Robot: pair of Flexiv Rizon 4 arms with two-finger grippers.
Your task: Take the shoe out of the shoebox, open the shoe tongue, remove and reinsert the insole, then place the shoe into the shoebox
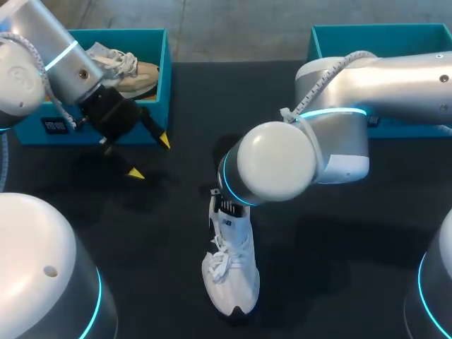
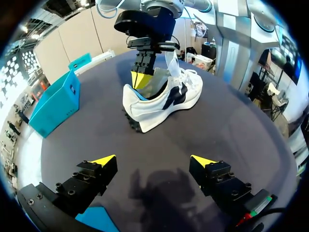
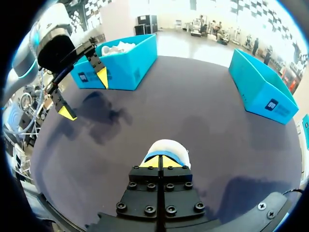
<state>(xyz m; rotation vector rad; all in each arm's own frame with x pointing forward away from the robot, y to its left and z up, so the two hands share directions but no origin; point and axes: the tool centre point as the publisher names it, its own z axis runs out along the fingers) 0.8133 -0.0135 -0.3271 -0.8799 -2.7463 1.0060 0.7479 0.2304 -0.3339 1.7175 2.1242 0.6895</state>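
Our right gripper (image 2: 140, 79) comes down from above with its fingers pressed together on the heel rim of the white shoe (image 1: 232, 275). From the right wrist view, the yellow tips meet right over the blue-lined heel (image 3: 164, 147). We judge this hold is there to work the insole at the shoe's heel opening. Whether the fingers also catch the insole, we cannot tell.

The shoe stands on its sole on the dark table, opening upward, directly beneath that gripper. Its long axis runs from the gripped heel straight out to the toe. The toe points away from the gripper toward our own side of the table, and the heel faces the boxes.

Our left gripper (image 1: 150, 157) hangs well off to the side of the shoe, fingers spread wide and holding nothing. It faces the shoe's side, likely placed ready to help with the tongue or insole.

Just behind the left gripper sits a teal box (image 1: 42, 131) with another shoe (image 1: 131, 67) in it. A second teal box (image 1: 381, 32) lies beyond the right arm, well apart from the shoe.
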